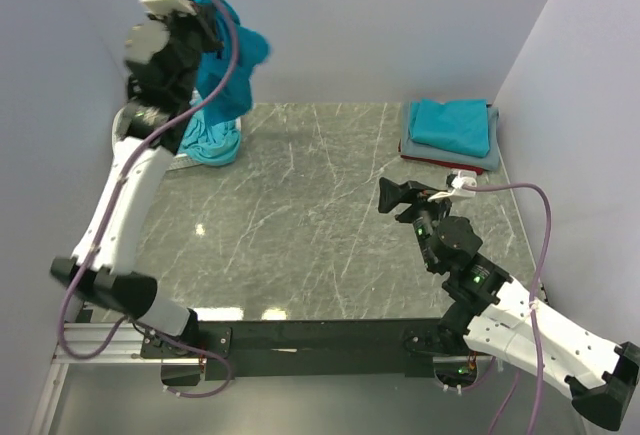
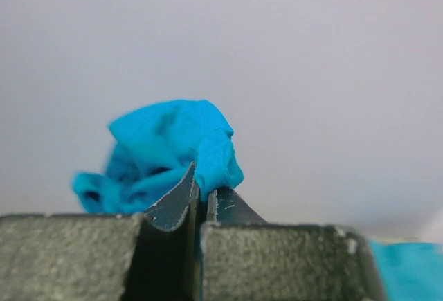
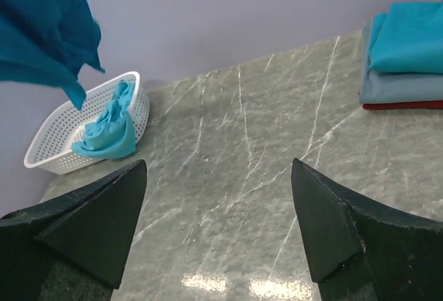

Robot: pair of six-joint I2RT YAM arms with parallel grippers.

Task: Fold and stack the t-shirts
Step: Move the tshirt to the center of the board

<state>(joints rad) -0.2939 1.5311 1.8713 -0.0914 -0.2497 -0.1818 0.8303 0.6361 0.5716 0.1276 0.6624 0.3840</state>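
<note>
My left gripper is raised high at the back left and shut on a teal-blue t-shirt that hangs from it above the basket. In the left wrist view the shirt bunches out between the closed fingers. In the right wrist view its hanging edge shows at the top left. A folded stack sits at the back right: a teal shirt on a grey shirt on a red one. My right gripper is open and empty over the table's middle right.
A white lattice basket stands at the back left, holding another turquoise shirt. Walls close in on the left, back and right. The grey marble table lies between the arms.
</note>
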